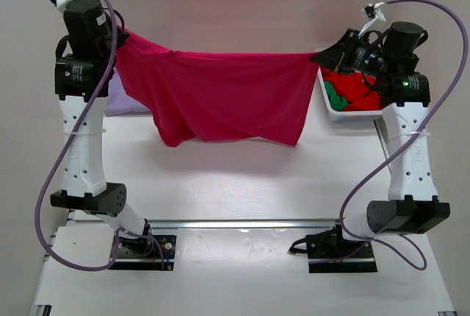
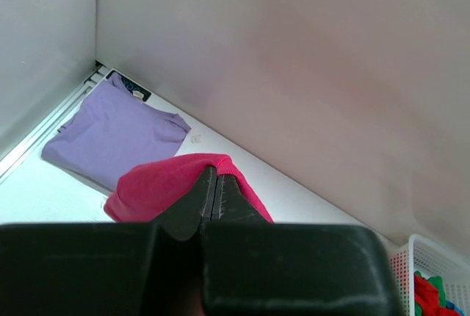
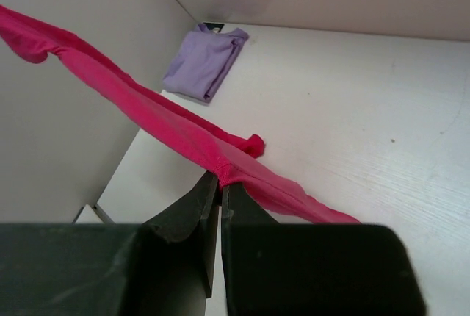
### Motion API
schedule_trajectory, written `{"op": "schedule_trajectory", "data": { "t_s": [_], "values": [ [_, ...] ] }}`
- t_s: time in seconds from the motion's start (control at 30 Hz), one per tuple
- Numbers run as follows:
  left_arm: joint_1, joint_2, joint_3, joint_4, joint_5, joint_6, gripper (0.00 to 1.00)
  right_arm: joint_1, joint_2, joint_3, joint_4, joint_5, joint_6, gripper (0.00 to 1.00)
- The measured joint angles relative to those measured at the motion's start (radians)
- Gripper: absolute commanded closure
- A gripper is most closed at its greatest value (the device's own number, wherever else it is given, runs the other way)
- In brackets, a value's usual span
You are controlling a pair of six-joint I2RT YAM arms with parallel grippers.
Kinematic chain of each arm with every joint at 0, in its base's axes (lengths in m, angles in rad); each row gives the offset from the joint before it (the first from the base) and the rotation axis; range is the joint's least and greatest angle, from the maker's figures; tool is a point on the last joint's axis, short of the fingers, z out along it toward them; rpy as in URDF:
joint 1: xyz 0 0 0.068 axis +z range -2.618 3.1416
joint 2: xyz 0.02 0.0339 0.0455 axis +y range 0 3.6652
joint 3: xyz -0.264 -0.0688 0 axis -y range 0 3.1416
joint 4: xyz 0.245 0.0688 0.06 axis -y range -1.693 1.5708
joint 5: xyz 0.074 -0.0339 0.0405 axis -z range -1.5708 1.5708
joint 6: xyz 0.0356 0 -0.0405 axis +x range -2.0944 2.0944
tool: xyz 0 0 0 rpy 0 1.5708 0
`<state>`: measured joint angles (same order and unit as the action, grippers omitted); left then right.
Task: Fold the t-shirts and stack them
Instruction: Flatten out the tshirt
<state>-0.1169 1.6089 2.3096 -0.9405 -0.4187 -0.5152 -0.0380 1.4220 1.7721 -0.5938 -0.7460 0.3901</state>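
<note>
The large magenta-pink t-shirt (image 1: 228, 99) hangs stretched in the air between both grippers, its lower edge drooping toward the table. My left gripper (image 1: 116, 34) is shut on its left corner (image 2: 169, 180). My right gripper (image 1: 323, 57) is shut on its right corner (image 3: 231, 173). The pale lavender t-shirt (image 1: 121, 103) lies folded flat at the far left, partly hidden by my left arm; it shows whole in the left wrist view (image 2: 114, 136) and in the right wrist view (image 3: 205, 59). Red (image 1: 360, 88) and green (image 1: 335, 98) shirts lie in the basket.
The white lattice basket (image 1: 352, 115) stands at the far right under my right arm, and its corner shows in the left wrist view (image 2: 433, 257). White walls close the back and sides. The arm bases sit at the near edge.
</note>
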Motion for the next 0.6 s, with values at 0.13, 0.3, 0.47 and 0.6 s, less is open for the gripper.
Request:
{"op": "schedule_trajectory", "data": {
  "t_s": [0.13, 0.3, 0.47, 0.6],
  "values": [
    [-0.007, -0.011, 0.043, -0.002, -0.003, 0.003, 1.00, 0.036, -0.007, 0.121, -0.043, 0.032, -0.019, 1.00],
    [0.006, 0.018, 0.117, 0.008, 0.027, 0.000, 1.00, 0.056, 0.098, 0.319, -0.082, 0.090, -0.058, 1.00],
    [0.056, 0.207, 0.246, 0.048, 0.069, 0.002, 1.00, 0.041, 0.392, 0.560, -0.098, 0.139, -0.079, 0.99],
    [0.080, 0.384, 0.298, 0.086, 0.137, -0.003, 1.00, 0.007, 0.639, 0.686, -0.117, 0.174, -0.081, 0.99]
  ]
}}
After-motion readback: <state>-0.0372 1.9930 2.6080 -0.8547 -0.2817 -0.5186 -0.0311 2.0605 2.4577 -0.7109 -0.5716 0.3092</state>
